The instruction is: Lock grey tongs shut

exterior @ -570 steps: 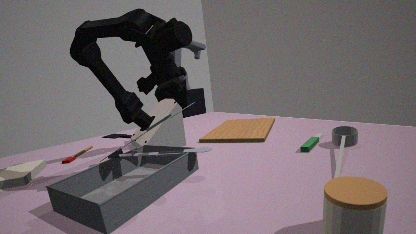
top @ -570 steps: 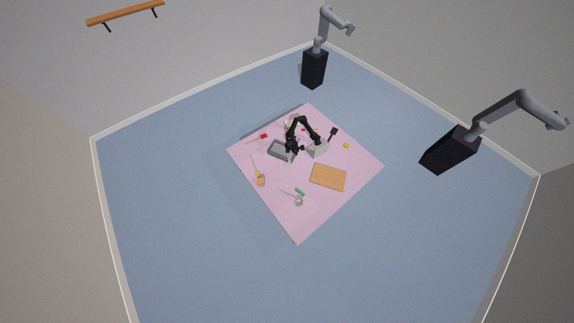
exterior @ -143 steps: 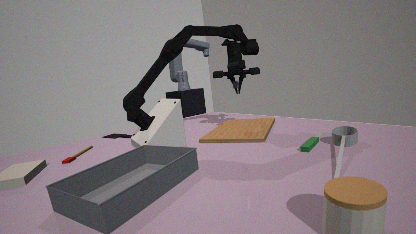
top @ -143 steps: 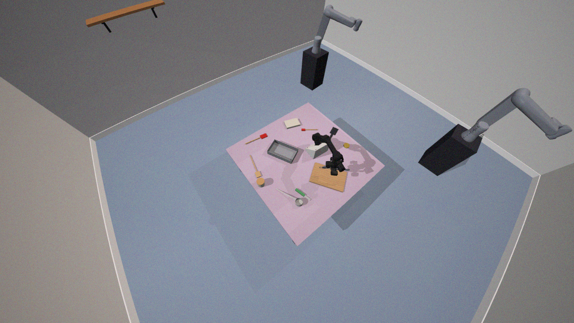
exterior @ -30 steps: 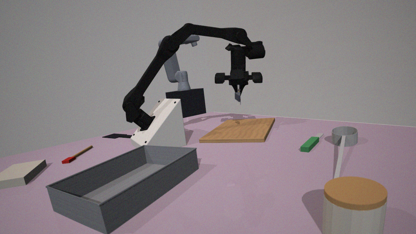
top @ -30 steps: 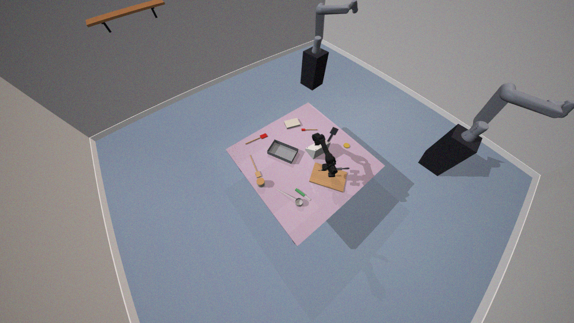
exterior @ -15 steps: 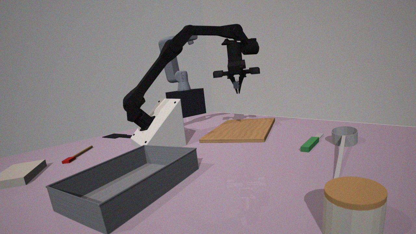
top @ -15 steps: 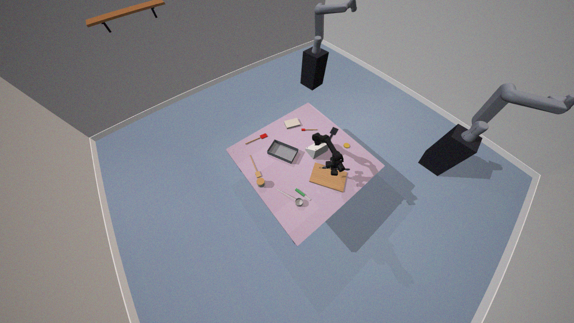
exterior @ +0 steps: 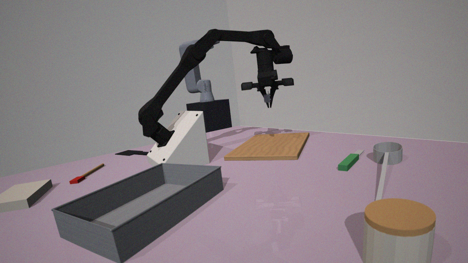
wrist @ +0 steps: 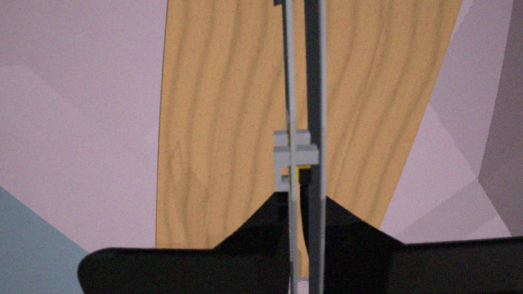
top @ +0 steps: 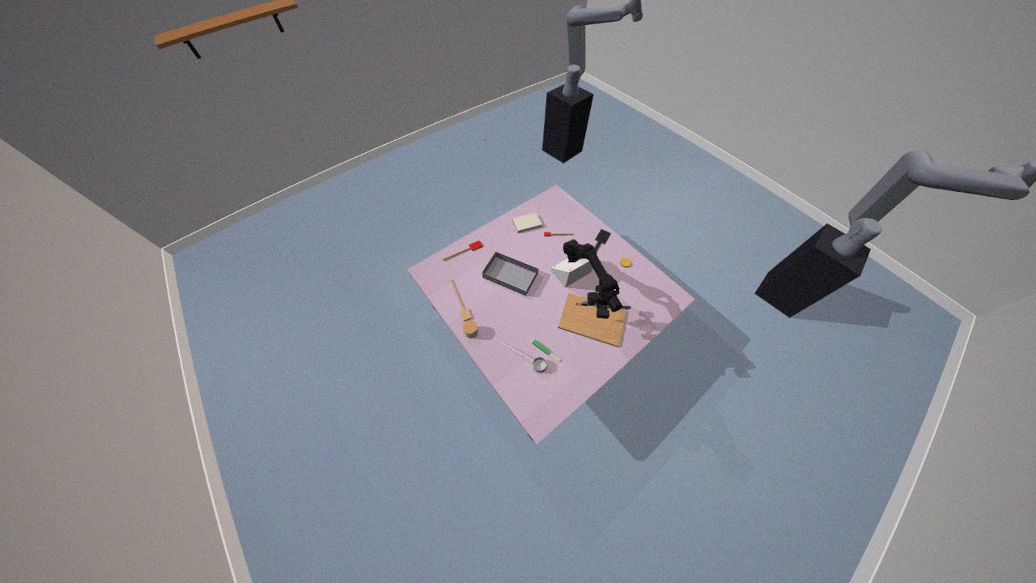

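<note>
My gripper (exterior: 269, 105) (wrist: 295, 194) points down, shut on the grey tongs (top: 581, 304) (exterior: 267, 98) (wrist: 323, 102), high above the wooden board (top: 590, 334) (exterior: 261, 150) (wrist: 229, 122). In the wrist view the two tong arms run close together and nearly parallel, with a narrow gap between them. The tongs look roughly level, clear of the board. Whether the hinge lock is engaged cannot be seen. In the top view the gripper hides the middle of the tongs. The roasting tin (top: 504, 283) (exterior: 170, 212) holds nothing visible.
A green-handled tool (top: 541, 346) (exterior: 348, 162) and a grey ladle-like pan (top: 539, 365) (exterior: 387, 153) lie beyond the board's side. A wooden-lidded jar (top: 470, 329) (exterior: 399, 217) stands near the table edge. The arm's white wedge base (top: 572, 271) (exterior: 193, 144) stands between tin and board.
</note>
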### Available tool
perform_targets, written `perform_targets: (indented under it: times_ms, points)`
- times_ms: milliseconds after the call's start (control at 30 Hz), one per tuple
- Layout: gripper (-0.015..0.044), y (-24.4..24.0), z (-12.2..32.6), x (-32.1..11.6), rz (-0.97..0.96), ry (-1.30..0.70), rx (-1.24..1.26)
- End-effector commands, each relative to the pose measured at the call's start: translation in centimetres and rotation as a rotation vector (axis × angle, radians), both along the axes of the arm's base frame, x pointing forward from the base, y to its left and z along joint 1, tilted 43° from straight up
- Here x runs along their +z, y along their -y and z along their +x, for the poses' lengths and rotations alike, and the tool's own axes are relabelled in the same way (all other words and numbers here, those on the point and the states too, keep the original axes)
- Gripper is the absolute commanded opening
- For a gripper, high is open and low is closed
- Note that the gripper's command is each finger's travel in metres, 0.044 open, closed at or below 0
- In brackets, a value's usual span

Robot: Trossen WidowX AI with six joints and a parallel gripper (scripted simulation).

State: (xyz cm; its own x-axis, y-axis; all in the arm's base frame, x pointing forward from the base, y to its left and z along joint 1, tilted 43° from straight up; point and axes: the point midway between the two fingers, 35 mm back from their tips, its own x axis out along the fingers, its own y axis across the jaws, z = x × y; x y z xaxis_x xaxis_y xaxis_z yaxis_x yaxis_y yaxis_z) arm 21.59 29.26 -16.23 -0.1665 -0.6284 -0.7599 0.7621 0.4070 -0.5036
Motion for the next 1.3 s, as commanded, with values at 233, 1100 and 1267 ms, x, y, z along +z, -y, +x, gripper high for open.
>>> perform_targets:
  times_ms: [233,1100,1267]
  points:
    - [-0.0150,1.1,-0.1,-1.5,-0.004,0.002,0.002]
    - [-0.0150,3.7,-0.8,-4.8,-0.004,0.003,0.002]
    - [-0.0150,4.3,-0.9,-5.4,-0.004,0.003,0.002]
